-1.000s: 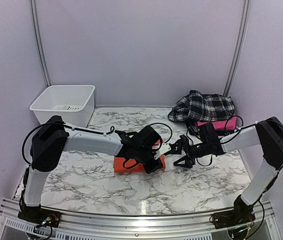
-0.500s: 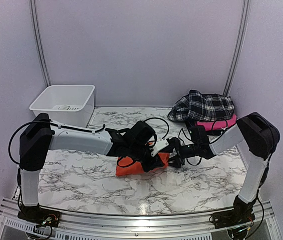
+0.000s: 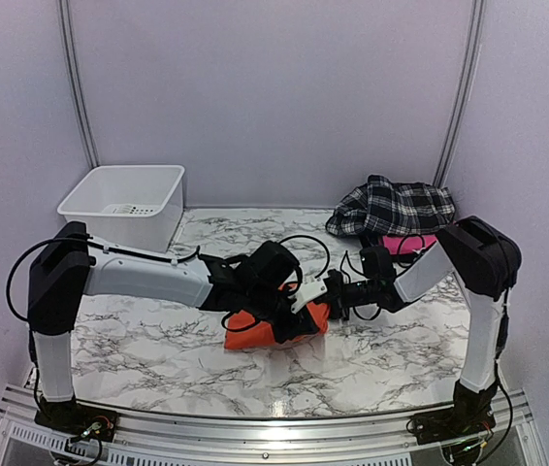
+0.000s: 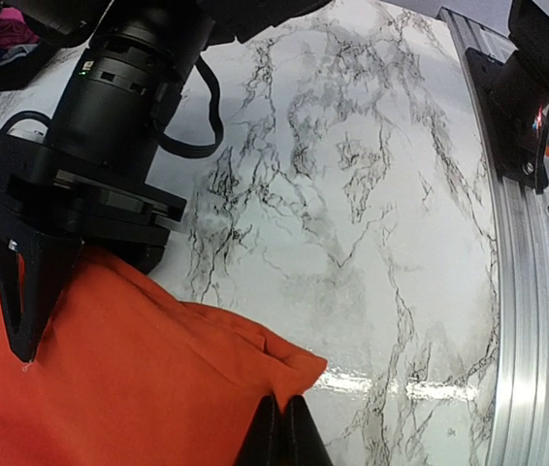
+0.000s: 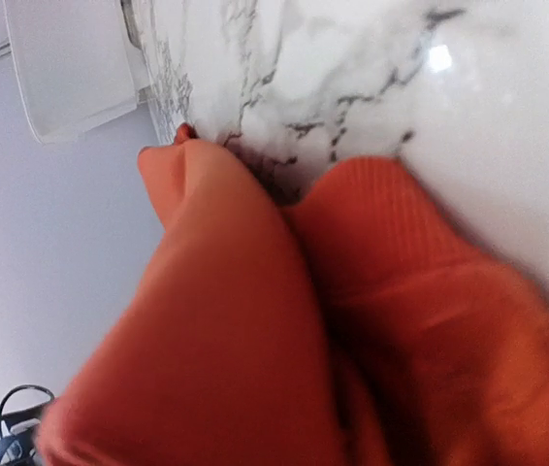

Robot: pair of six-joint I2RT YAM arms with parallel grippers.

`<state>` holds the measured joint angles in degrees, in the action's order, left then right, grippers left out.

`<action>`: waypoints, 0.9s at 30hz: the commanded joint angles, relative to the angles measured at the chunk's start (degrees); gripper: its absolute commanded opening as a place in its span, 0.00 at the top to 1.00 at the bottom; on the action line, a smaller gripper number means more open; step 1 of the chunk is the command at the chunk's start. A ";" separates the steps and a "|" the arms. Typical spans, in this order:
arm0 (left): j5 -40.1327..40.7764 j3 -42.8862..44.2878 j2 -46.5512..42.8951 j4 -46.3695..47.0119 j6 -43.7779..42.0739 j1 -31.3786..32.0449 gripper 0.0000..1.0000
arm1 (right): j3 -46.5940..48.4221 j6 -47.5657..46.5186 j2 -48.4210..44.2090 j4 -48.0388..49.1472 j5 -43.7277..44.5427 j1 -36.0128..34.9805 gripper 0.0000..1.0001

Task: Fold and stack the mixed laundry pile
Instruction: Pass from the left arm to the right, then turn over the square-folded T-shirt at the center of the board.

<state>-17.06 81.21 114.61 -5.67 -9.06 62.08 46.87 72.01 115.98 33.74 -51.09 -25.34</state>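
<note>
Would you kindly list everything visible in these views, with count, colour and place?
orange t-shirt: one, bright orange, bunched mid-table between the arms
plaid shirt: one, black and white, heaped far right on the pink garment
pink garment: one, pink, under the plaid shirt
bin: one, white, far left corner
table: one, white marble with grey veins
left claw: one, black, shut on the t-shirt's corner
right claw: one, black, at the t-shirt's right edge, opening unclear

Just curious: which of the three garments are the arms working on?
The orange t-shirt mid-table; the plaid shirt lies atop the pink garment at back right.
</note>
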 commanded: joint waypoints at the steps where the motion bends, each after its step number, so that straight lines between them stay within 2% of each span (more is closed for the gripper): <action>1: -1.25 -1.35 -3.43 1.30 -1.16 0.58 0.94 | 2.66 -2.80 2.05 -6.60 3.23 -0.42 0.71; 3: 0.32 -1.95 -4.29 1.29 -0.42 0.58 0.86 | 4.21 -6.66 0.96 -11.42 3.82 -0.34 0.84; 4: 1.44 -2.23 -4.90 1.28 0.47 0.50 0.77 | 5.25 -9.82 0.14 -13.91 4.07 -0.32 0.90; 5: 2.74 -2.42 -5.44 0.94 1.62 0.31 0.63 | 6.26 -12.24 -0.76 -17.28 4.53 -0.22 0.94; 6: 4.10 -2.59 -6.17 0.37 2.81 0.13 0.54 | 7.36 -15.05 -1.85 -20.58 5.16 -0.04 0.99; 9: 5.35 -5.13 -9.59 0.24 6.75 -1.62 0.14 | 10.30 -23.03 -5.45 -29.89 7.13 0.57 1.00; 10: 5.37 -6.05 -10.83 0.49 8.18 -2.68 0.06 | 10.94 -25.31 -6.72 -32.54 7.78 0.82 1.00; 11: 5.18 -6.85 -12.16 0.84 9.58 -3.54 0.02 | 11.50 -27.74 -8.06 -35.21 8.41 1.16 1.00; 16: 6.98 -10.53 -17.66 1.55 16.05 -7.02 0.01 | 14.38 -40.02 -15.08 -48.40 13.85 2.85 1.00; 21: 10.40 -13.35 -20.79 1.22 20.21 -9.25 0.01 | 16.94 -50.28 -25.88 -63.51 21.02 6.22 1.00; 27: 16.41 -14.83 -22.89 -1.53 23.50 -10.04 0.01 | 23.57 -60.22 -38.78 -83.01 36.97 12.19 1.00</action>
<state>-6.15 67.22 94.37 -5.02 10.81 52.51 64.12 21.91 84.14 -32.32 -27.46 -16.34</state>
